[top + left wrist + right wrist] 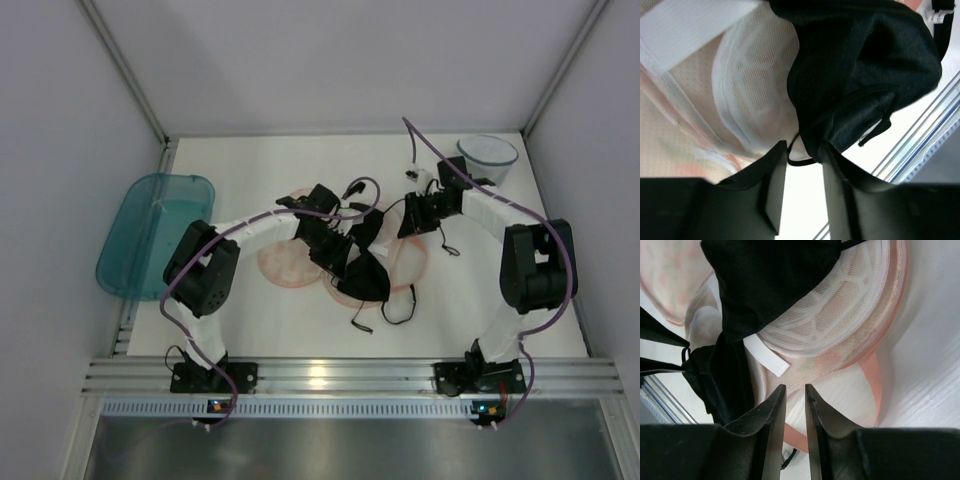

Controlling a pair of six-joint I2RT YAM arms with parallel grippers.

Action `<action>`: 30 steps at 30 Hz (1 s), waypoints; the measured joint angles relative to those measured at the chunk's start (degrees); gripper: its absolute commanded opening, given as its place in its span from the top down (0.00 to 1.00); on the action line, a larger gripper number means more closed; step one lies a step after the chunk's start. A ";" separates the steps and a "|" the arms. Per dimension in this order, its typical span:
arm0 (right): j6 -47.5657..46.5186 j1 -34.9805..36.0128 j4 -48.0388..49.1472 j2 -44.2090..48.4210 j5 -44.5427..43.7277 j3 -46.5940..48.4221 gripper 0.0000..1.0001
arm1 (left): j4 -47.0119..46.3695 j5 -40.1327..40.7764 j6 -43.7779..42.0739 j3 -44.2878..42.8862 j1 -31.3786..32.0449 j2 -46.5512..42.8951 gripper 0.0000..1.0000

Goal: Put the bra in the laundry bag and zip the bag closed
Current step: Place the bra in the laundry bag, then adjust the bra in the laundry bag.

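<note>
Top external: bra (366,276) lies crumpled half across the open laundry bag (284,268) on the surface (480,300). Left wrist: my left fingers (771,187) are slightly spread, with a strap (801,162) crossing the gap, unpinched. It's soft, light, floppy; I'd take a cup edge. Right wrist: my right fingers (771,425) are a slit apart, empty, over the bag.

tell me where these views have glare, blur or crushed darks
Top external: evenly lit and sharp, with one glare spot on the metal rail. Left wrist: the bra is very dark, its folds lost in shadow, and the left gripper is soft and dark. Right wrist: the table nearly washes out white; the laundry bag mesh is crisp.
</note>
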State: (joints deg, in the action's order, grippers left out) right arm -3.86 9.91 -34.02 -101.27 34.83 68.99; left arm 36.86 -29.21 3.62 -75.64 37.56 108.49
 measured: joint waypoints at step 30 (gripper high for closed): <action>0.07 28.79 -4.20 -19.15 -37.94 39.23 0.61 | -11.76 6.99 14.45 8.50 -27.74 -19.43 0.46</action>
State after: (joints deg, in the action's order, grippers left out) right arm -3.79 38.70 -38.22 -120.42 -3.11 108.22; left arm 25.10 -22.22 18.06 -67.13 9.82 89.06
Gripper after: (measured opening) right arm 0.396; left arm 0.540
